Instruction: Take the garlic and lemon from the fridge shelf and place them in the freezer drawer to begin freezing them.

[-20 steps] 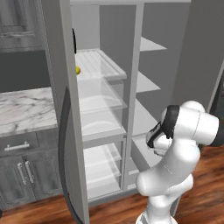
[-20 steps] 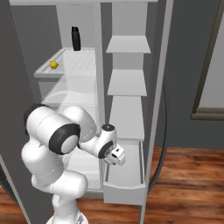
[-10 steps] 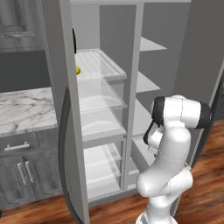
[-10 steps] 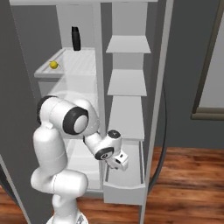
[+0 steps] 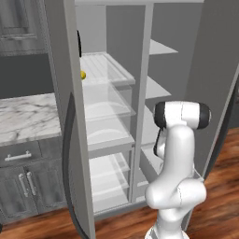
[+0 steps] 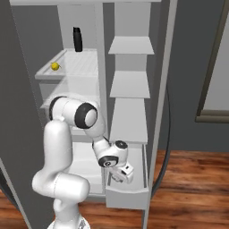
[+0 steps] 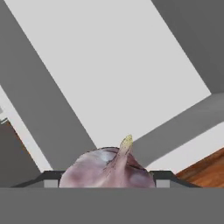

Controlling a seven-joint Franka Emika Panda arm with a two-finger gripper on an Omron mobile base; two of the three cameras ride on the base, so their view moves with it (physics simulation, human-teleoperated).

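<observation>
Holding the garlic between its jaws, the gripper hangs over the open freezer drawer at the bottom of the right fridge column. In the hand view the pinkish bulb sits between the two dark finger tips with its thin stem pointing up, and behind it lie the pale floor and grey walls of the drawer. The jaws are closed on the bulb.

The lemon lies on the fridge shelf, near its front left corner in the right base view; in the left base view it shows as a small yellow spot just past the edge of the door. A dark bottle stands upright at the back of the same shelf, well apart from the lemon. No label or writing can be read on it or anywhere on the fridge.

A marble worktop over grey cabinets stands to the left of the fridge, and the floor is brown wood.
</observation>
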